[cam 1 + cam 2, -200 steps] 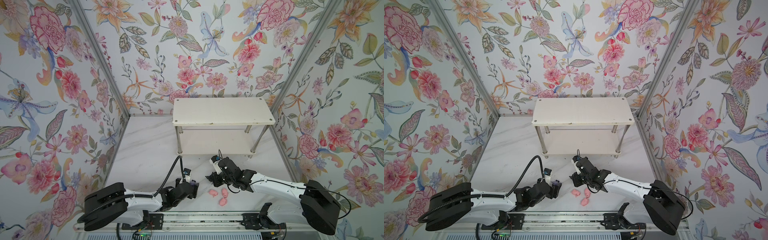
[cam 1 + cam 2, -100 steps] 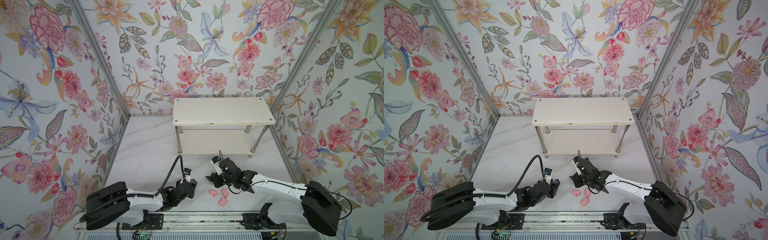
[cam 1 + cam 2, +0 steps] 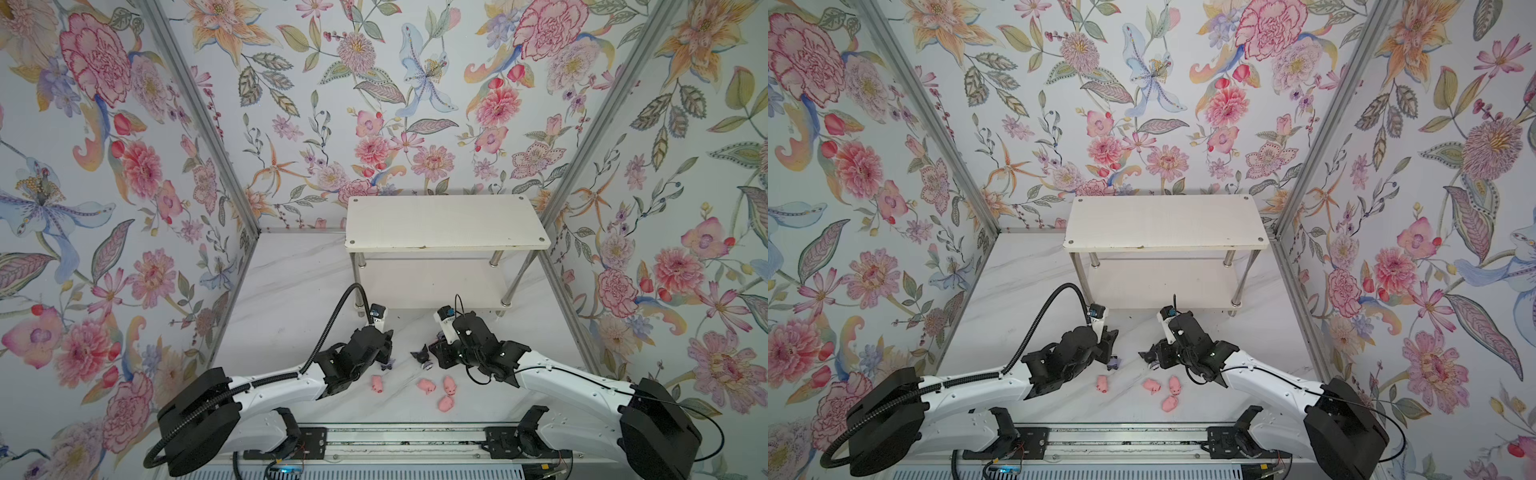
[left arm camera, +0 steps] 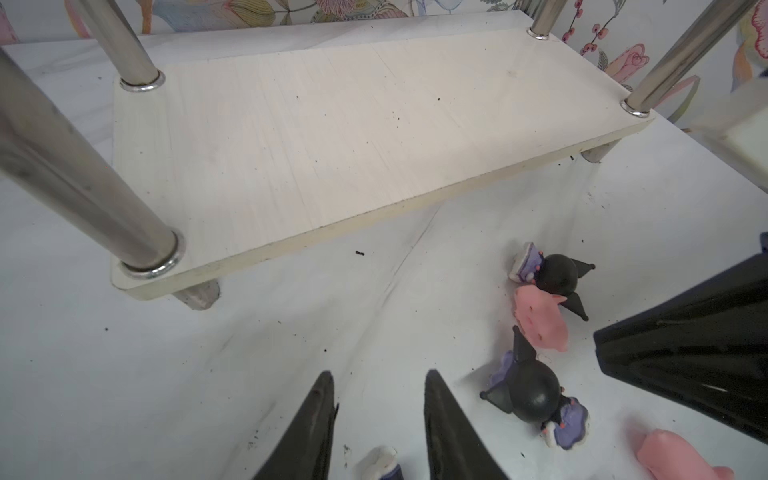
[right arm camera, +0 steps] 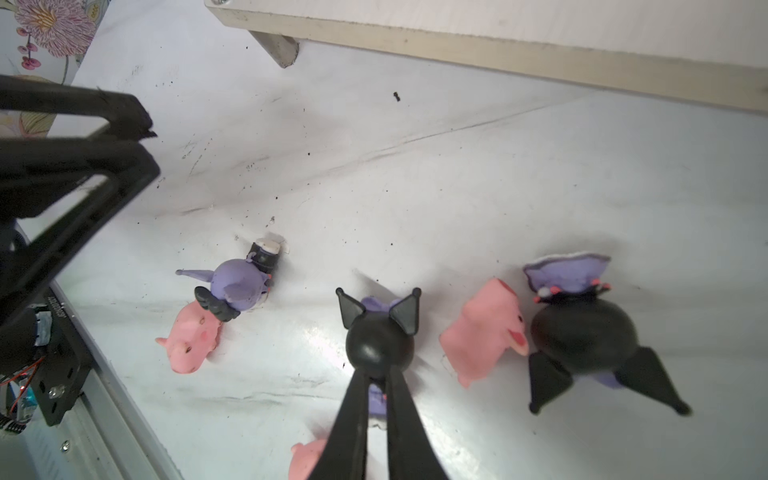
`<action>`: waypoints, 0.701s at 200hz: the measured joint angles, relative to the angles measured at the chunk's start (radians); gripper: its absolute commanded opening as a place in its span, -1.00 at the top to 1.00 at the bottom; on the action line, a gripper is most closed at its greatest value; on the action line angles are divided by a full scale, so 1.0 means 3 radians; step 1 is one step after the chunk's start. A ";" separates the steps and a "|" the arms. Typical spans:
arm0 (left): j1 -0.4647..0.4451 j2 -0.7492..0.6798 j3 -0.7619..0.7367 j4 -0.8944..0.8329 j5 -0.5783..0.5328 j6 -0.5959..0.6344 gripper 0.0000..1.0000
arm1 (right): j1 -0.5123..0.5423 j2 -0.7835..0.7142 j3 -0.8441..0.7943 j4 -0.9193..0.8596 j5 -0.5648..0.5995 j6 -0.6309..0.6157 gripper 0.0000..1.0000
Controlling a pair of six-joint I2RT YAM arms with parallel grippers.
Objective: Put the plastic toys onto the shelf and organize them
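Hovering above black-eared figurine [image 5: 380,345], right gripper [image 5: 376,376] closed and empty

Between the fingers of the left gripper [image 4: 378,374], a tiny white-and-purple plastic figure [image 4: 380,463] is cropped; contact unclear.

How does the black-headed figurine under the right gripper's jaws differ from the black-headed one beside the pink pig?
The first figurine lies on the table under the right gripper's empty jaws; the other figurine also lies free on the table. The first figurine's ears point toward the shelf; the other figurine's point away. A pink pig lies against the other figurine; the first figurine sits apart from that pig. Both have black heads and purple outfits.
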 measured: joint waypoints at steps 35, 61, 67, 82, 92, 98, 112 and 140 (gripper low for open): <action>0.0022 0.0000 0.0113 -0.0220 0.0172 0.0047 -0.55 | -0.0034 -0.0013 -0.0051 -0.0043 -0.0065 -0.0006 0.73; -0.0104 -0.0069 -0.0037 -0.0322 0.0198 -0.0134 -0.72 | -0.0037 -0.0011 -0.0051 -0.0042 -0.0090 -0.0009 0.72; -0.0163 -0.0094 -0.0076 -0.0354 0.0207 -0.0189 -0.73 | -0.0037 -0.0010 -0.0051 -0.0043 -0.0095 -0.0019 0.72; -0.0345 -0.0118 -0.0141 -0.0435 0.0215 -0.0362 -0.74 | -0.0037 0.0009 -0.0051 -0.0041 -0.0125 -0.0033 0.72; -0.0465 -0.0117 -0.0164 -0.0483 0.0216 -0.0478 -0.74 | -0.0037 0.0045 -0.0051 -0.0041 -0.0145 -0.0043 0.72; -0.0523 -0.0117 -0.0174 -0.0502 0.0216 -0.0540 -0.75 | -0.0037 0.0067 -0.0051 -0.0041 -0.0159 -0.0046 0.71; -0.0622 -0.0099 -0.0205 -0.0507 0.0219 -0.0701 -0.74 | -0.0037 0.0113 -0.0051 -0.0039 -0.0187 -0.0046 0.71; -0.0655 0.0003 -0.0259 -0.0502 0.0221 -0.0940 -0.73 | -0.0037 0.0121 -0.0051 -0.0023 -0.0240 -0.0045 0.70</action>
